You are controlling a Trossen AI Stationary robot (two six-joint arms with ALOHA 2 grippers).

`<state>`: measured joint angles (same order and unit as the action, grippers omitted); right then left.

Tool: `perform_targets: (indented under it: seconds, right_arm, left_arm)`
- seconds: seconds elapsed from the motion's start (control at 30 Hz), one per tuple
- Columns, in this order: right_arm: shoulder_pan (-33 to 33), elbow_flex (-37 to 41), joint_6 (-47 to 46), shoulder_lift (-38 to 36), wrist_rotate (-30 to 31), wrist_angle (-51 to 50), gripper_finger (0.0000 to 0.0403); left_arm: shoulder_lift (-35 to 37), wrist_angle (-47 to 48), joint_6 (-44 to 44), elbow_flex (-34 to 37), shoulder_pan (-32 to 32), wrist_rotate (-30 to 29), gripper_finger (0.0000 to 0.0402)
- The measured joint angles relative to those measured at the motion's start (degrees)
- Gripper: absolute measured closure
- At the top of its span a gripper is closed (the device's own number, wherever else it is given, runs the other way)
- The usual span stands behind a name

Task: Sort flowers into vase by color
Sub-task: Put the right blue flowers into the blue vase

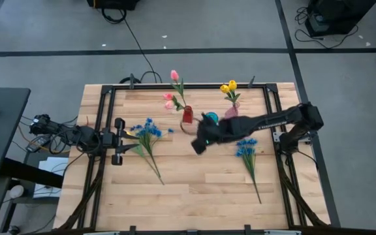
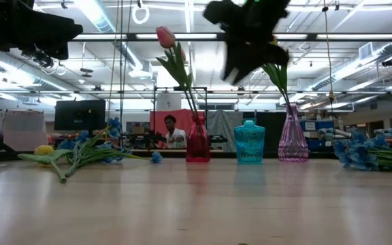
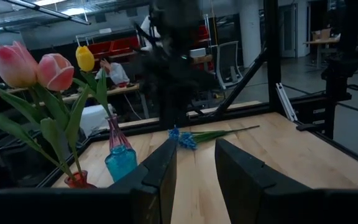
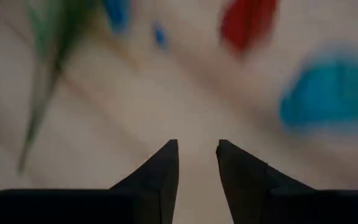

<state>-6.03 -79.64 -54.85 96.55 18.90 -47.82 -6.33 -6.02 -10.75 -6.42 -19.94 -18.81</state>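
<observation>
Pink tulips (image 1: 173, 91) stand in the red vase (image 1: 187, 115) and yellow tulips (image 1: 229, 87) in the pink vase (image 1: 231, 111), near the surface's far edge. The teal vase (image 1: 211, 118) is empty; blue sprays (image 1: 147, 130) and (image 1: 246, 149) lie mid-surface. The right pincer (image 1: 199, 145), open and empty, hovers between them and must descend onto a stem. The left pincer (image 1: 117, 140) waits open at the left edge.

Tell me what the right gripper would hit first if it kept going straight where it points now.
Most likely bare tabletop. The right gripper, fingers open and empty, points down at wood in front of the red vase and blue vase; a green stem lies off to one side. Depth is unclear.
</observation>
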Motion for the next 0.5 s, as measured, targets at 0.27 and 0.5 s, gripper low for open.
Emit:
perform_targets:
  seconds: [0.27,0.5]
  right_arm:
    - [-8.5,1.7,-21.0,0.0,-17.6,-24.5,0.0277]
    - [-13.6,10.7,-29.0,-0.2,-38.9,-23.7,0.0259]
  left_arm:
    - [0.0,-0.3,2.2,0.0,0.0,0.0,0.0286]
    - [0.0,-0.3,2.1,0.0,0.0,0.0,0.0286]
